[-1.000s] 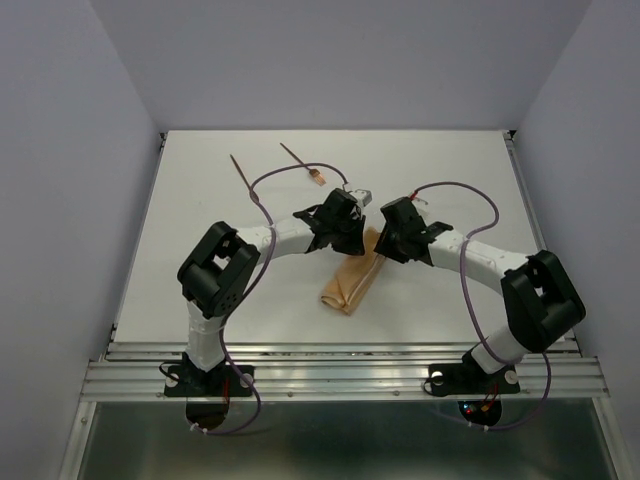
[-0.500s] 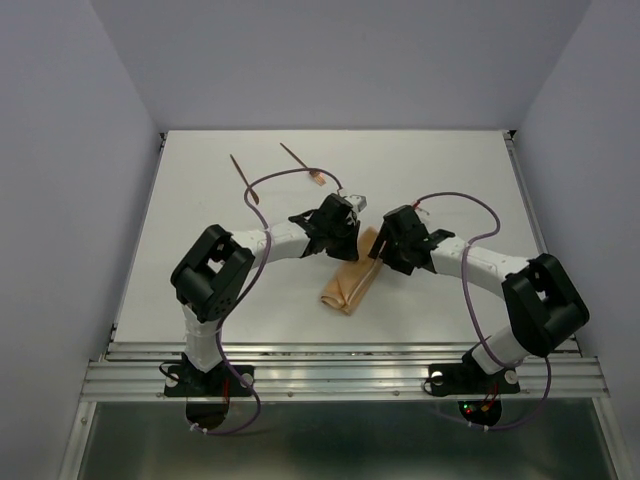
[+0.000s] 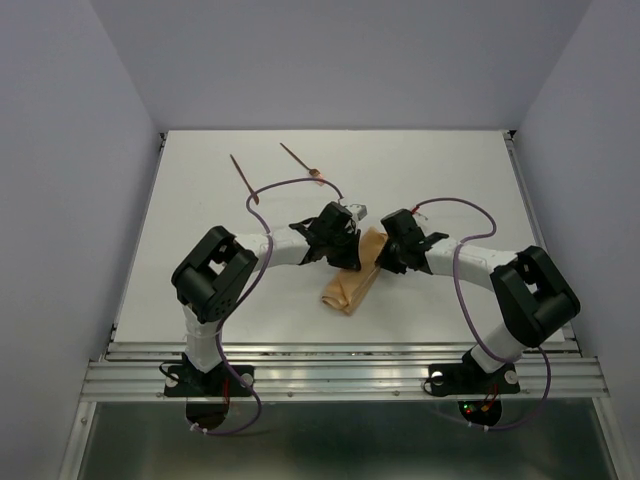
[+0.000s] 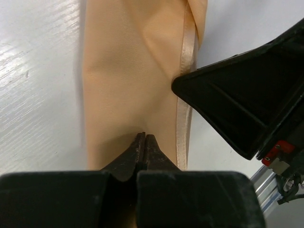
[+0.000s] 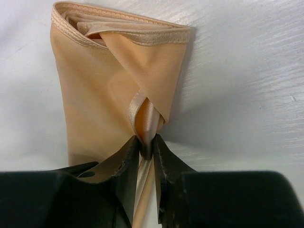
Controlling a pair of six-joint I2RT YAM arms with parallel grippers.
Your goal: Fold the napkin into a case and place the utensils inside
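The napkin (image 3: 350, 285) lies folded into a narrow tan oblong about the middle of the bench (image 3: 450, 170), a little toward the near edge. It lies slanted, with one end toward the near left corner and the other toward the far right. The right wrist view shows layered stitched hems at the end away from that arm, and a flap crossing the top layer on the diagonal.

The right gripper (image 5: 147, 142) has its jaws closed on a twisted loop of the shiny satin hem at the edge of that flap. The left gripper (image 4: 145, 137) comes in from the other side. Its jaws are pressed together tip to tip at the flat panel of cloth, just beside the hem strip. Whether any cloth is caught between them cannot be told. From above, both grippers meet about midway along the napkin, close to each other.

The two utensils lie well apart from the napkin, toward the far left corner. One is a plain stick (image 3: 243, 177). The other is a stick with a small paler head (image 3: 300, 162), lying just to the right of the first.
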